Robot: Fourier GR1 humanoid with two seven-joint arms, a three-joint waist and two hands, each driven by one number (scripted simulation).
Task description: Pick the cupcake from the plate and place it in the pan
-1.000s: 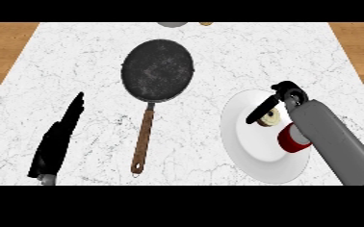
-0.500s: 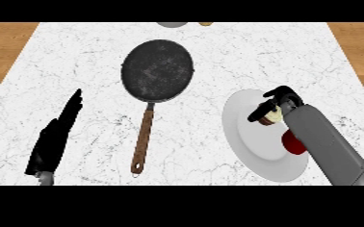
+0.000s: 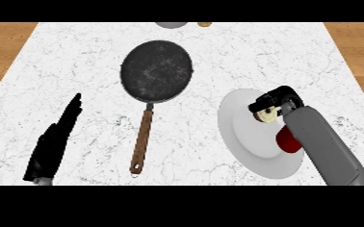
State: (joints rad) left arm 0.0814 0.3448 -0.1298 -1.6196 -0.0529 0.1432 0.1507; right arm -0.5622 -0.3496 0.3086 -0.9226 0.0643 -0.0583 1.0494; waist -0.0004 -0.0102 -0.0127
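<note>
Item one, counter [image 3: 235,53]: white marbled top, wooden surround at the far corners. Item two, pan [image 3: 157,70]: dark and round, sitting left of centre, its brown handle [image 3: 141,139] running down toward me; nothing lies in it, so I log it as the waiting destination. Item three, plate [image 3: 241,130]: white, at the right, well apart from the pan's bowl. Item four, cupcake [image 3: 268,115]: pale top, on the plate's upper part, with a red shape [image 3: 288,142] just below it beside my forearm; whether that belongs to the cupcake I cannot tell. Item five, right hand [image 3: 274,101]: over the plate, fingers curled down around the cupcake's top, which I judge to be a grasp being taken; I cannot tell whether the cake has left the plate. Item six, left hand [image 3: 53,142]: low at the left edge, fingers straight, resting away from the work. Two small objects [image 3: 171,24] at the far edge, unidentified.
</note>
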